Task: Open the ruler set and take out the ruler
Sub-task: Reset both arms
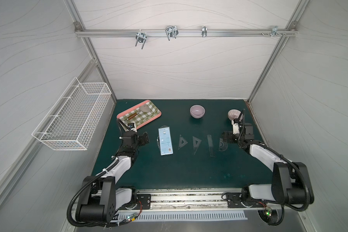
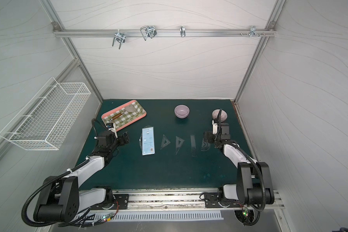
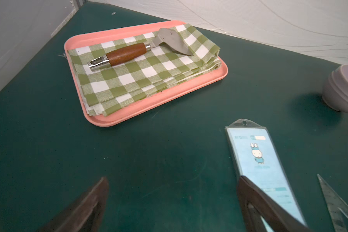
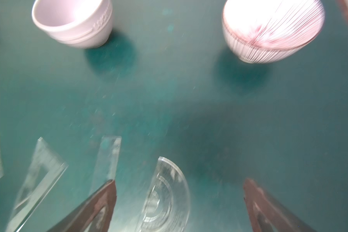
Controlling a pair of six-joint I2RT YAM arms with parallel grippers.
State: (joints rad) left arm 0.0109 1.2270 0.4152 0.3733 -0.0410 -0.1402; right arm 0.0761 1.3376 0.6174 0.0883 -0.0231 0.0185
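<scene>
1. Green mat (image 1: 169,170) in a white-walled booth: the ruler set (image 1: 165,141) lies flat, centre-left in both top views
2. To its right I see two clear set squares (image 1: 182,142), the ruler (image 1: 211,145) and a protractor (image 1: 223,145) laid in a row, so I judge the removal done
3. Left gripper (image 1: 145,138) and right gripper (image 1: 224,137) flank that row, jaws wide and holding nothing; by my reading only the arms' retreat is left

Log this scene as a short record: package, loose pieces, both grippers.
Package: light-blue card ruler set in a clear sleeve, flat on the green mat, ungripped
Loose pieces: clear plastic triangles, clear straight ruler, clear protractor, in a row beside it
Left gripper: open, empty, beside the package
Right gripper: open, empty, by the protractor
Back: pink tray, lilac bowl, striped bowl
</scene>
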